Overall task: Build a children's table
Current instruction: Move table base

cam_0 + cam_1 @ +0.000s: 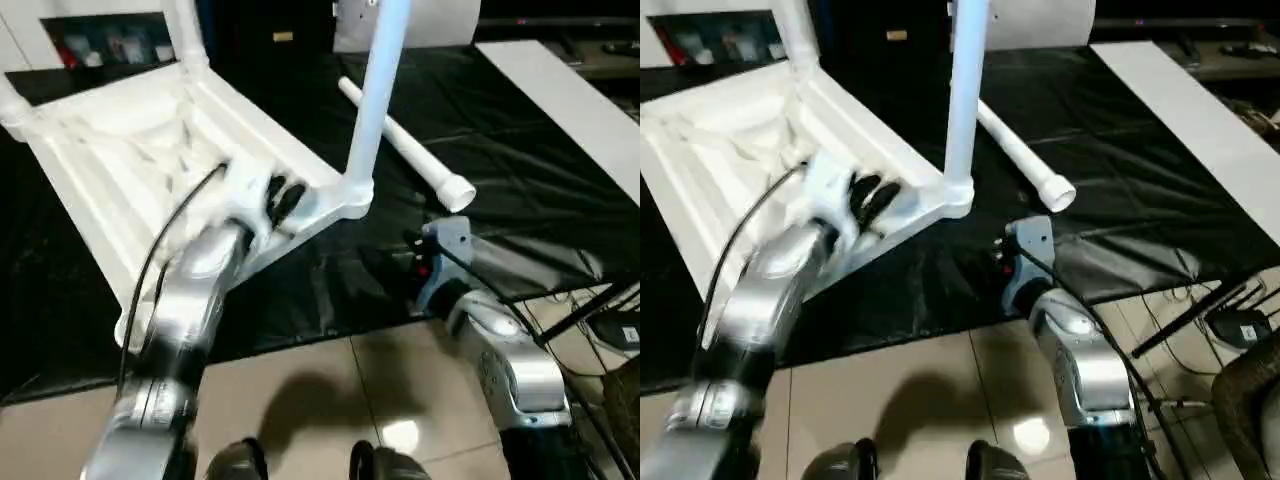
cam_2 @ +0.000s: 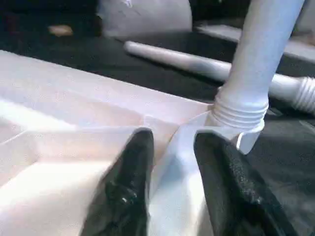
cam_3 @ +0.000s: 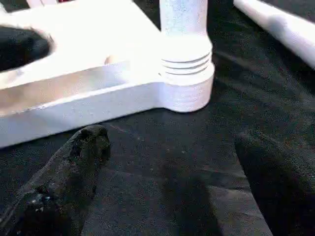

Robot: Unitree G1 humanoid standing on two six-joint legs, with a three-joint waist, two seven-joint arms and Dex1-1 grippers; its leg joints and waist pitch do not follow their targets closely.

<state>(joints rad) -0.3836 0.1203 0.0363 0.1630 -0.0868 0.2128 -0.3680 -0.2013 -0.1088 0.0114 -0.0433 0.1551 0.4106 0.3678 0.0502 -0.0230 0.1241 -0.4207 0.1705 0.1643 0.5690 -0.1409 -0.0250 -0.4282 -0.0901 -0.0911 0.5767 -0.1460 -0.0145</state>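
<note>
We see the table top [image 1: 120, 170] upside down at upper left on the black desk [image 1: 560, 200], one leg [image 1: 375, 90] upright in its near corner socket. Left claw [image 2: 170, 162] moves above the top near its rim — fingers part open, no clamp evident. Right claw [image 3: 167, 187] gapes wide, empty, over bare desk cloth. A loose leg [image 1: 405, 145] lies right of centre.

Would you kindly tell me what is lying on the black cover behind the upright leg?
A loose white leg lies on the black cover behind the upright leg, which hides part of its length.
</note>
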